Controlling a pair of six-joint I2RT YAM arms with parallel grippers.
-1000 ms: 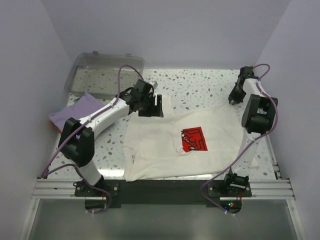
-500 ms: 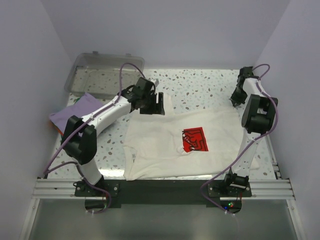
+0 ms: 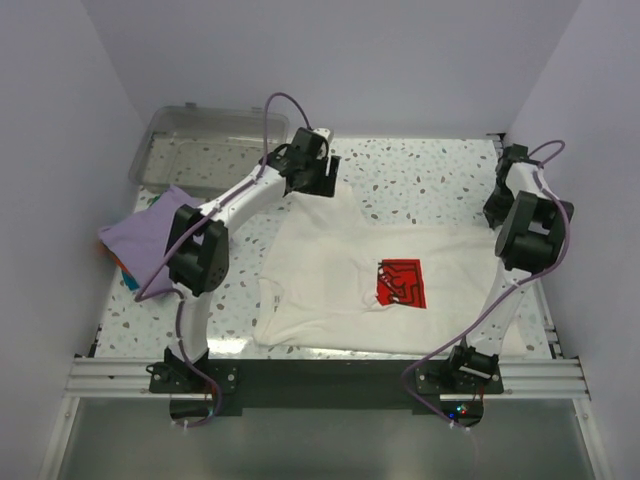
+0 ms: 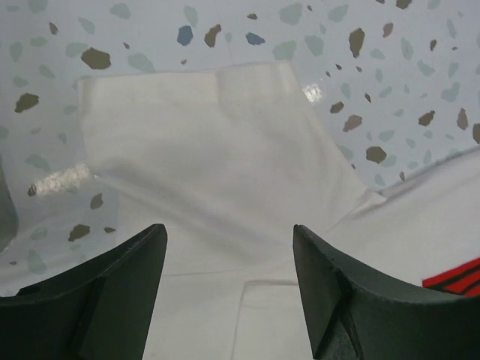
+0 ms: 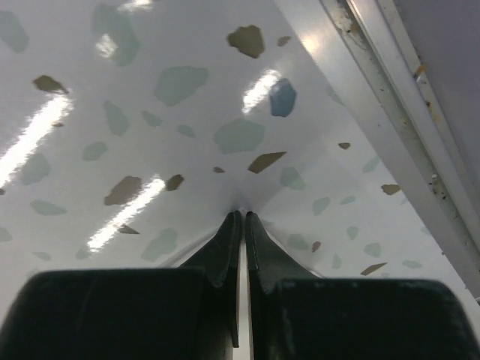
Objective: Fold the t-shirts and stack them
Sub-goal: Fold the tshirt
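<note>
— The cream t-shirt (image 3: 330,280): where does it lie?
— Spread out, print side up, across the middle of the table (image 3: 430,170). Its near edge runs along the table's near side, just beyond the arm bases. The red logo (image 3: 402,283) sits a little right of the shirt's middle.
— And further back?
— The cloth narrows toward the far left, where one sleeve (image 4: 202,142) lies flat on the speckled top with a few soft creases in it.
— Is the left tool on it?
— The left tool (image 4: 229,232) is over that sleeve with its fingers (image 4: 112,292) spread wide, and cloth shows in the gap. I cannot tell whether the tips touch the cloth.
— The right one?
— The right tool (image 5: 241,216) is near the shirt's far right corner, close to the table's side rail (image 5: 390,97). Its fingers are pressed together with only a hairline between them. Some cloth is caught there.
— The other shirt?
— The lavender t-shirt (image 3: 150,232) lies loosely folded at the table's left edge, well apart from the cream one, on top of something teal and orange. Just beyond it, in the far left corner, stands the clear bin (image 3: 205,150).
</note>
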